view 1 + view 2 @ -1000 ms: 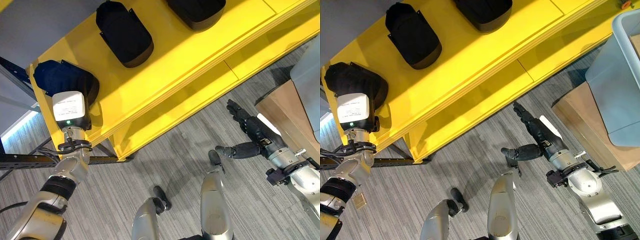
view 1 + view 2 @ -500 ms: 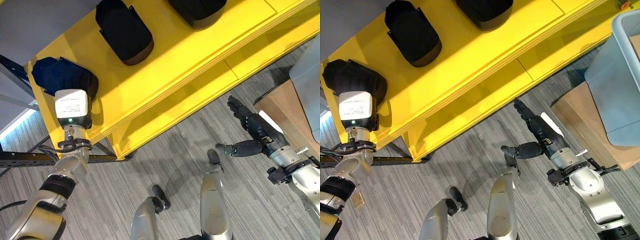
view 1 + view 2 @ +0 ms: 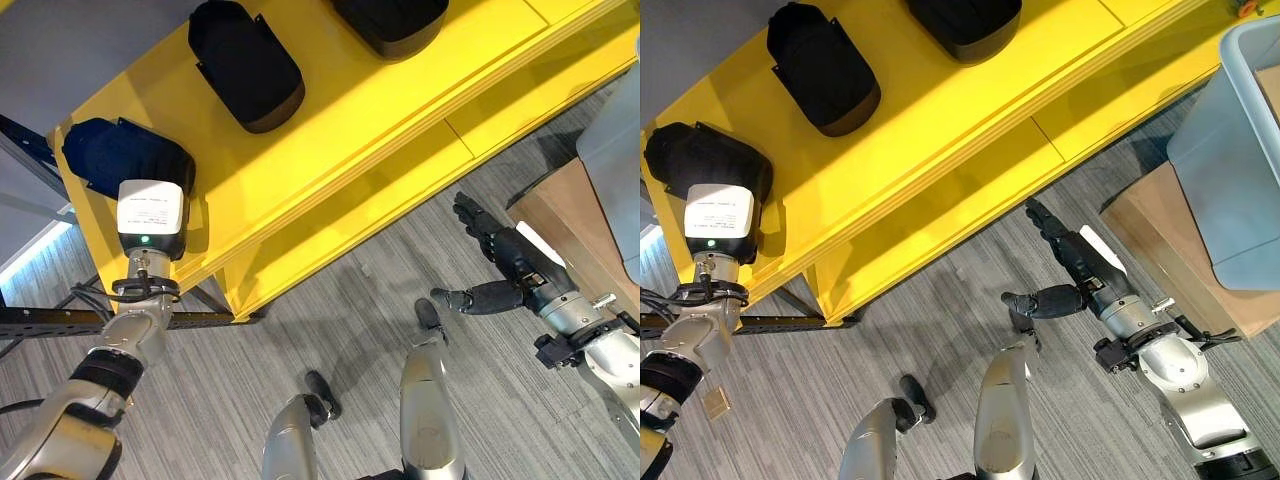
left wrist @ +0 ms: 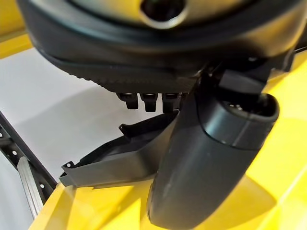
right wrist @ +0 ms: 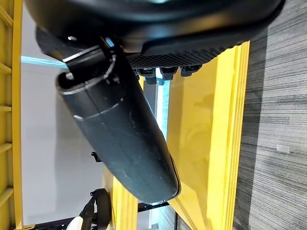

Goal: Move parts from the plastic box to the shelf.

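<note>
- Right robot hand (image 3: 1072, 262) hangs at four o'clock over grey carpet (image 3: 940, 330), fingers straight, empty.
- Left robot hand (image 4: 211, 158) at nine o'clock touches a black moulded plastic part (image 3: 120, 155) lying on the yellow wooden shelf (image 3: 340, 120); whether its fingers grip it cannot be told.
- Second black part (image 3: 245, 65) lies farther at eleven o'clock.
- Pale blue plastic box (image 3: 1235, 170) stands at two o'clock.

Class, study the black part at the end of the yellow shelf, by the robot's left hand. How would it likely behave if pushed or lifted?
The black part looks like moulded plastic, so probably stiff and fairly light. Resting on the smooth yellow shelf, it would likely slide rather than roll. Its thin edge suggests a hollow shell.
</note>
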{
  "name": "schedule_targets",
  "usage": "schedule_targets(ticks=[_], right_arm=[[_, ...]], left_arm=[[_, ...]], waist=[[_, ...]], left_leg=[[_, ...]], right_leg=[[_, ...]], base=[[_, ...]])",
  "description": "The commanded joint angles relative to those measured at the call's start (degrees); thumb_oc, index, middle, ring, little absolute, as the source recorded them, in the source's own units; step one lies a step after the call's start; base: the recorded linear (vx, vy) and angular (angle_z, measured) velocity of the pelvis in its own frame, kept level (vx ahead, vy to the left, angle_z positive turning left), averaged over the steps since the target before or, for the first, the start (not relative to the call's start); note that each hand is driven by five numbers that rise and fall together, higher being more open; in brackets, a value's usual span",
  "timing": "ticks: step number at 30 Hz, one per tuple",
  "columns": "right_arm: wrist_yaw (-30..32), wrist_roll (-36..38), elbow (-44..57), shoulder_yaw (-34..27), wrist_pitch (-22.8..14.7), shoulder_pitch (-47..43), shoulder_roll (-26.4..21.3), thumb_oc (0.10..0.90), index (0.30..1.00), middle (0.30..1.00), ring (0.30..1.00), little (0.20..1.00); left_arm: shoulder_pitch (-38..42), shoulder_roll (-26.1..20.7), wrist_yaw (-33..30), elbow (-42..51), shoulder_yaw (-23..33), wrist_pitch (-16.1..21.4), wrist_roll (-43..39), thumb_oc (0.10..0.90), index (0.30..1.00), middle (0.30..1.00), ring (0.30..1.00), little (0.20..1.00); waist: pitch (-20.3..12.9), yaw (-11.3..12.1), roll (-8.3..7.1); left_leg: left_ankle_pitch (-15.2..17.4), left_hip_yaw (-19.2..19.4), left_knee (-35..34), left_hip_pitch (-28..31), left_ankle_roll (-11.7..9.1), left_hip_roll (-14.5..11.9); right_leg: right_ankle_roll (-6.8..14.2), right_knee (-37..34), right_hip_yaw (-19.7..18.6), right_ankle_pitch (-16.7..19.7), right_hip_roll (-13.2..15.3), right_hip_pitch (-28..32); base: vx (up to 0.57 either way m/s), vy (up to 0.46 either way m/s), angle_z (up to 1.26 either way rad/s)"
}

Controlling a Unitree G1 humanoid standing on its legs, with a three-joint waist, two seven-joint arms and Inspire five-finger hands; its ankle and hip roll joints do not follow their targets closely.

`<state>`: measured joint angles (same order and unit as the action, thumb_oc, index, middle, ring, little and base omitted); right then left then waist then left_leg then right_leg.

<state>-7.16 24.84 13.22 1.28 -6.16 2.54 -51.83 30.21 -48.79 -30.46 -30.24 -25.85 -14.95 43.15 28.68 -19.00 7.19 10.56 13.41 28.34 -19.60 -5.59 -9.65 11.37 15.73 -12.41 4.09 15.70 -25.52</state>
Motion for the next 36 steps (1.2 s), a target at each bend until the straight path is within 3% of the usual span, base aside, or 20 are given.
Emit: schedule_targets(ticks=[1,7,13,16,23,25,29,36], right_arm=[[-0.24,1.54,4.95,-4.35,-6.47,-4.25,-0.53,0.9,1.0,1.0,1.0,1.0],[-0.34,1.72,5.36,-5.35,-5.97,-3.74,-0.72,0.9,1.0,1.0,1.0,1.0],[-0.46,1.86,5.75,-5.82,-5.35,-3.36,-0.9,0.9,1.0,1.0,1.0,1.0],[-0.7,1.83,5.94,-6.31,-5.25,-3.01,-1.07,0.9,1.0,1.0,1.0,1.0],[-0.88,2.41,6.32,-6.85,-3.68,-3.76,-1.92,0.9,1.0,1.0,1.0,1.0],[-0.87,2.32,6.52,-6.73,-3.32,-4.16,-1.94,0.9,1.0,1.0,1.0,1.0],[-0.99,2.53,6.47,-6.89,-2.87,-4.58,-2.28,0.9,1.0,1.0,1.0,1.0],[-0.86,2.47,7.34,-7.54,-1.77,-4.46,-2.42,0.9,1.0,1.0,1.0,1.0]], left_arm=[[-1.07,-5.43,-0.38,0.88,2.13,-0.54,0.29,0.9,1.0,1.0,1.0,1.0],[-3.78,-5.53,0.56,0.79,3.7,-0.97,0.06,0.9,1.0,1.0,1.0,1.0],[-4.97,-5.99,1.9,-0.17,4.27,-0.77,0.85,0.9,1.0,1.0,1.0,1.0],[-6.23,-5.98,3.97,-0.88,4.59,-1.24,0.97,0.9,1.0,1.0,1.0,1.0],[-7.28,-5.58,8.48,-3.93,4.19,-4.74,3.54,0.9,1.0,1.0,1.0,1.0],[-7.44,-5.4,9.09,-5.37,4.01,-5.12,4.7,0.9,1.0,1.0,1.0,1.0],[-7.75,-5.6,10.17,-6.42,3.76,-5.49,5.08,0.9,1.0,1.0,1.0,1.0],[-9.45,-7.01,11.24,-5.28,5.07,-5.65,6.18,0.9,1.0,1.0,1.0,1.0]], waist=[[-1.63,-1.13,-1.12],[-1.34,-0.92,-0.84],[-1.47,-0.83,-0.6],[-1.3,-0.94,-0.35],[-1.46,-1.07,0.28],[-1.25,-1.17,0.29],[-1.4,-1.16,0.58],[-1.3,-0.86,0.93]], left_leg=[[0.49,3.03,-6.27,2.23,6.12,6.59],[-0.7,3.43,-6.5,1.91,6.45,6.52],[0.51,2.8,-6.35,2.56,6.05,6.69],[-0.62,3.38,-6.48,2.21,6.42,6.59],[0.49,2.84,-6.7,3.28,5.99,6.97],[-0.71,3.54,-7.01,2.98,6.36,6.8],[0.47,2.97,-6.77,3.51,5.95,6.95],[-0.72,3.47,-7.22,3.29,6.4,6.96]], right_leg=[[-7.68,10.56,6.45,-14.52,-5.85,1.05],[-7.99,10.43,6.91,-13.43,-5.74,0.65],[-7.68,10.69,6.94,-14.69,-5.47,1.31],[-7.96,10.43,7.17,-13.53,-5.37,0.92],[-7.68,10.42,7.1,-14.8,-5.12,1.8],[-7.89,10.01,7.32,-13.46,-5.08,1.44],[-7.63,10.35,7.1,-14.75,-4.96,1.96],[-7.89,10.01,7.47,-13.51,-4.89,1.67]], base=[[-0.06,-0.015,0.04],[0.0,-0.004,-0.01],[0.05,0.008,0.0],[-0.06,0.0,0.0],[0.04,0.023,-0.01],[-0.04,0.006,-0.01],[0.02,0.013,-0.01],[-0.03,0.0,0.0]])
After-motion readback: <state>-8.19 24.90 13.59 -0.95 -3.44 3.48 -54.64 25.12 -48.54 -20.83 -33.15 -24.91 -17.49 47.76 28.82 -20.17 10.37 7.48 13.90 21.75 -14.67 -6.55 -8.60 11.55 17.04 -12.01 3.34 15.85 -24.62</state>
